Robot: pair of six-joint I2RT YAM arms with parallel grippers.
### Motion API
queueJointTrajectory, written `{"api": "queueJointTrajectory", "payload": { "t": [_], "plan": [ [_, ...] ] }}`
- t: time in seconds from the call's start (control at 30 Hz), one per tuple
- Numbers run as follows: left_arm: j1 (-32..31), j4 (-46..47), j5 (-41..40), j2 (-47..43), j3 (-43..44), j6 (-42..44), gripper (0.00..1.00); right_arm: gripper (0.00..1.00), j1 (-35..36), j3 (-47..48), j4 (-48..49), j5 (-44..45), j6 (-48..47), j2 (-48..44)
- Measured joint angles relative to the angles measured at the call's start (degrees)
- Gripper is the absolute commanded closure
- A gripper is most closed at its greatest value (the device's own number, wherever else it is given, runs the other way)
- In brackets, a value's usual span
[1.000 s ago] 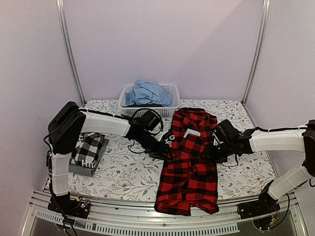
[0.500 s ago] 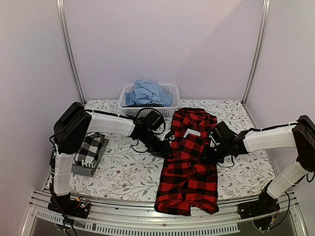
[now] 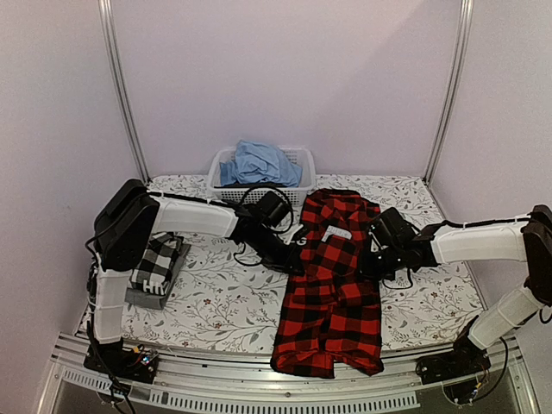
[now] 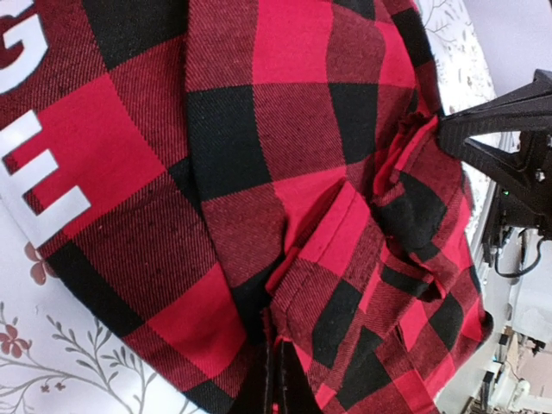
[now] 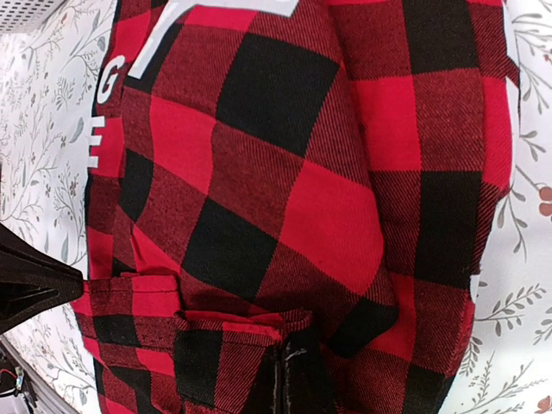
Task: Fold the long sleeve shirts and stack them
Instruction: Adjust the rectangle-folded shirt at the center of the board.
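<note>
- The red-and-black buffalo-check flannel shirt (image 3: pixel 332 293) lies right of centre on the floral worktop (image 3: pixel 233 302), its hem overhanging the near edge.
- The wrist views show the grips: the left gripper (image 4: pixel 278 371) and the right gripper (image 5: pixel 289 366) each pinch the shirt's opposite side edges, jaws fully closed.

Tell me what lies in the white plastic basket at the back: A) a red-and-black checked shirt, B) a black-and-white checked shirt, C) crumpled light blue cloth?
C: crumpled light blue cloth fills the white plastic basket by the back wall.
</note>
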Motion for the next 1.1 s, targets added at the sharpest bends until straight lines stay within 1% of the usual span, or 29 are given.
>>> {"api": "queueJointTrajectory", "payload": {
  "t": [0.07,0.13,0.17,0.23,0.27,0.4,0.47,0.53,0.67,0.73,0.93,1.1],
  "plan": [
    [0.0,0.0,-0.24,-0.02,0.0,0.0,1.0,0.99,0.0,0.44,-0.13,0.66,0.0,-0.11],
    [0.0,0.04,-0.35,-0.04,0.0,0.0,1.0,0.95,0.0,0.59,-0.28,1.03,-0.04,-0.11],
    [0.0,0.09,-0.33,-0.04,0.0,0.02,1.0,0.88,0.0,0.63,-0.52,1.2,-0.09,-0.11],
    [0.0,0.2,-0.31,-0.09,-0.02,0.02,1.0,0.71,0.07,0.81,-1.05,1.49,-0.15,0.02],
    [0.0,0.28,-0.28,-0.15,-0.07,0.02,1.0,0.67,0.22,0.9,-1.31,1.68,-0.59,0.2],
    [0.0,0.42,-0.2,-1.14,-0.2,0.04,1.0,0.65,0.55,1.2,-1.66,1.86,-0.61,1.14],
    [-0.04,0.52,-0.09,-1.46,-0.22,0.04,1.0,0.66,0.81,1.64,-1.86,1.88,-0.63,2.05],
    [-0.09,0.74,0.02,-1.62,-0.2,0.04,1.0,0.71,1.11,2.03,-1.84,1.9,-0.63,3.08],
    [-0.15,0.79,0.13,-1.62,-0.2,0.04,1.0,0.92,1.66,2.75,-1.88,1.99,-0.55,5.42],
    [-0.15,0.83,0.28,-1.64,-0.2,0.04,1.0,0.99,1.92,2.86,-2.21,2.56,-0.26,5.79],
    [-0.57,1.46,0.33,-2.93,-0.74,1.07,1.0,1.0,3.1,3.85,-4.48,6.05,0.22,4.83],
    [-0.92,3.58,0.2,-5.79,-0.74,2.25,1.0,1.0,4.13,3.93,-6.1,10.54,1.62,-0.24]
  ]
}}
